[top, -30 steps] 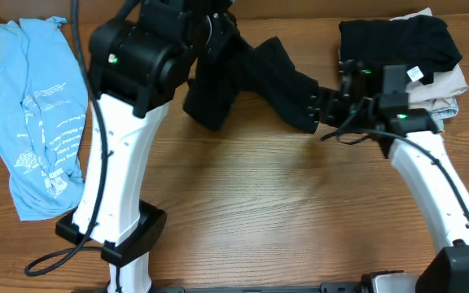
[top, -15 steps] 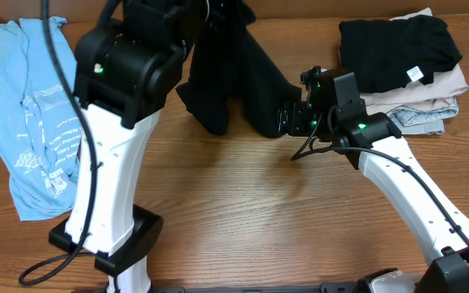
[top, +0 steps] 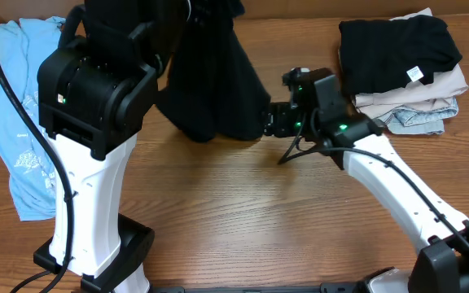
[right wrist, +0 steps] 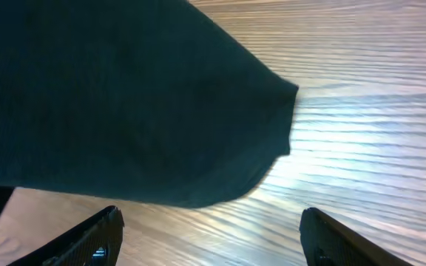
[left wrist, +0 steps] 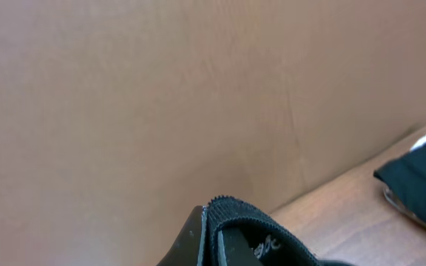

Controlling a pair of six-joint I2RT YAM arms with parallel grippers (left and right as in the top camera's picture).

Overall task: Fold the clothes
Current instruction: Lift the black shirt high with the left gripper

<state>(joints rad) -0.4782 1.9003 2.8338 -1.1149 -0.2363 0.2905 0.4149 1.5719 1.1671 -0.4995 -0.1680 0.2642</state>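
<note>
Wooden table (top: 243, 220), brown back wall (left wrist: 124, 96)

Wooden table (top: 243, 216) bears blue tee (top: 10, 155), folded stack (top: 405, 69).

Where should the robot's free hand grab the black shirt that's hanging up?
Probably the bottom corner of the black shirt. Come in from the right, low over the table. The shirt hangs bunched from its top, and that corner sticks out sideways, clear of the folds, toward the open right gripper, so the fingers can close around its edge.
</note>
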